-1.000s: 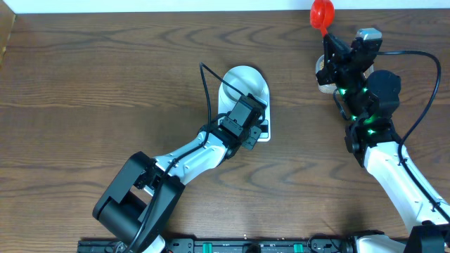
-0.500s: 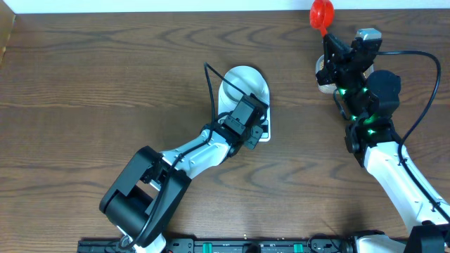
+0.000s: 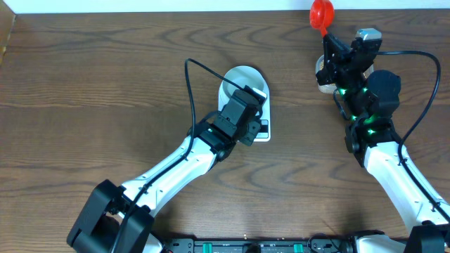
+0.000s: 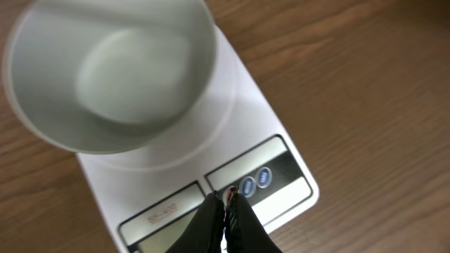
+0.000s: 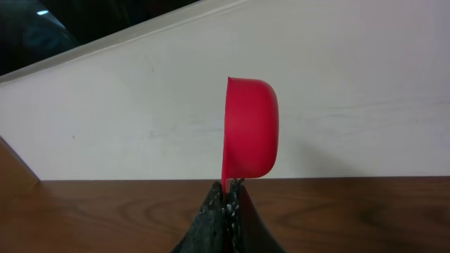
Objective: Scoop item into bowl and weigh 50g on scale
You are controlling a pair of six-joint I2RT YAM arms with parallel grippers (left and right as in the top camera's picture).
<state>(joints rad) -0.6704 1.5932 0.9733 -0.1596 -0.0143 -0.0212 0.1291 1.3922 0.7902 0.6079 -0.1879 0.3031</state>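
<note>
Over the last second the left arm's elbow and shoulder links have swung out to the lower left of the overhead view. Its wrist has risen above the near edge of the scale point(image 4: 253, 119). The left gripper point(image 4: 226, 198) is seen clenched with nothing between its fingers. Its joined tips are held above the scale's control strip, just beside the two round buttons point(image 4: 254, 182). This is judged to follow a press to switch on or zero the scale, so the weighing itself has not yet begun. The bowl point(image 4: 133, 77) stands on the scale's platform and is seen to be empty. It lies beyond the left fingertips and apart from them. On the other side nothing has been altered. The right gripper point(image 5: 228, 193) is closed on the handle of a red scoop point(image 5: 251, 130), which is held up on edge near the far side of the wooden table point(image 3: 105, 70), well apart from the bowl. No beans can be made out in the scoop. Only a pale container point(image 3: 321, 81), largely hidden under the right arm, is seen to hold some.
</note>
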